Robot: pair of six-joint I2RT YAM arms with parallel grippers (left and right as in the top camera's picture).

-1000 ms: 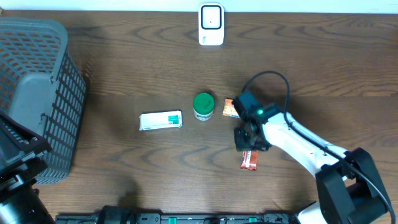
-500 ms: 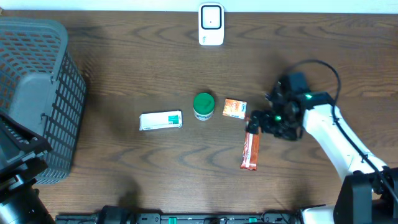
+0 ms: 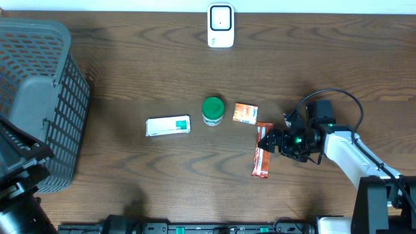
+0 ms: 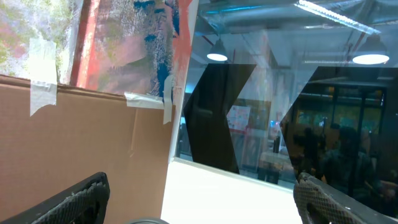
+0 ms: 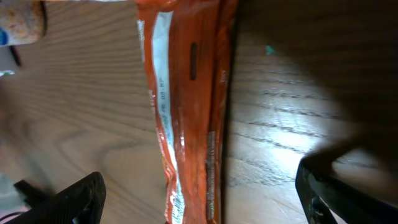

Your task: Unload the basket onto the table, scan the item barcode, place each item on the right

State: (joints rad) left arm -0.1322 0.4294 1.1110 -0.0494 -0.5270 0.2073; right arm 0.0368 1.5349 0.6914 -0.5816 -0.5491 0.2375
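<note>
Holds the right gripper [image 5: 202, 196] wide open and empty over the orange snack bar [image 3: 261, 156], flat on the table [image 3: 130, 78] right of centre. Holds the left gripper [image 4: 199, 199] wide open too, empty.

Brown grain, bright packets
Dark brown streaked table [image 3: 130, 71]; grey grid-mesh basket [image 3: 39, 97] at left — green-capped jar [image 3: 212, 110], white-and-green box [image 3: 168, 125], orange pouch [image 3: 245, 113], orange-red wrapper [image 3: 260, 162], white scanner [image 3: 221, 26].
</note>
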